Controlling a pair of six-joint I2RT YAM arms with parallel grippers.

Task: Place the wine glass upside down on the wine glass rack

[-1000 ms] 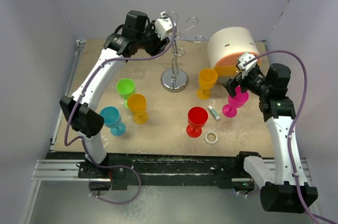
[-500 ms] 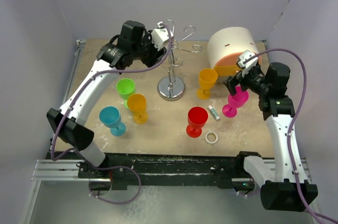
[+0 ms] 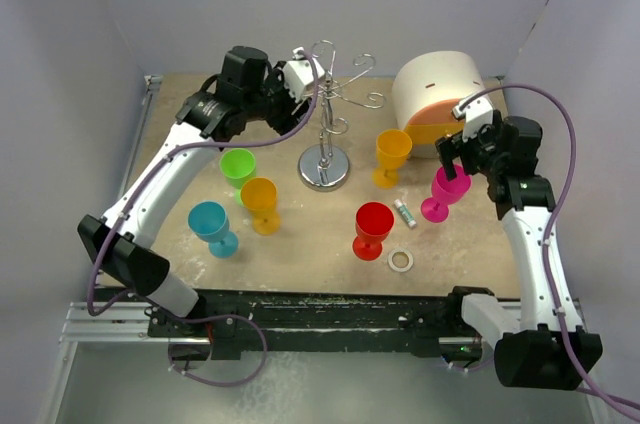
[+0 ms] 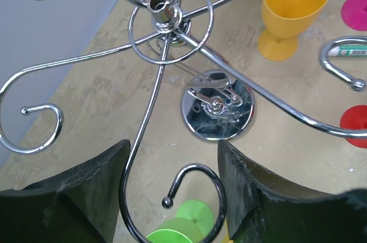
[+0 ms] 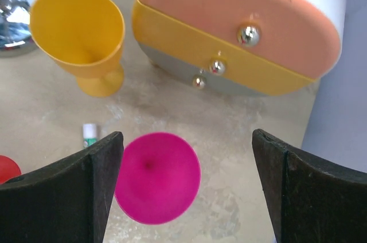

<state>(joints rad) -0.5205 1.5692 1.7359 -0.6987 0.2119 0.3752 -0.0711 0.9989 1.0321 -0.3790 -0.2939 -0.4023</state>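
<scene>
The chrome wine glass rack [image 3: 325, 139] stands mid-table on its round mirror base [image 4: 217, 105], with curled arms at the top. My left gripper [image 3: 305, 72] is at the rack's top. In the left wrist view its fingers [image 4: 173, 151] are opening on both sides of one curled arm's loop [image 4: 195, 169]. A magenta wine glass [image 3: 440, 194] stands upright at the right. My right gripper [image 3: 453, 151] hovers just above it, open and empty. In the right wrist view [image 5: 186, 140] the glass's bowl [image 5: 157, 177] lies below, nearer the left finger.
More upright glasses stand around: green [image 3: 238, 166], orange [image 3: 262, 202], blue [image 3: 212, 226], red [image 3: 373, 227], yellow-orange [image 3: 392, 154]. A round white-and-orange drawer box [image 3: 440, 94] stands at the back right. A small tube [image 3: 404, 212] and a tape ring [image 3: 400, 261] lie near the front.
My left gripper moved left and toward the near side, and the rack slid with it, its base a little nearer. My right gripper came down a little above the magenta glass, which stayed put.
</scene>
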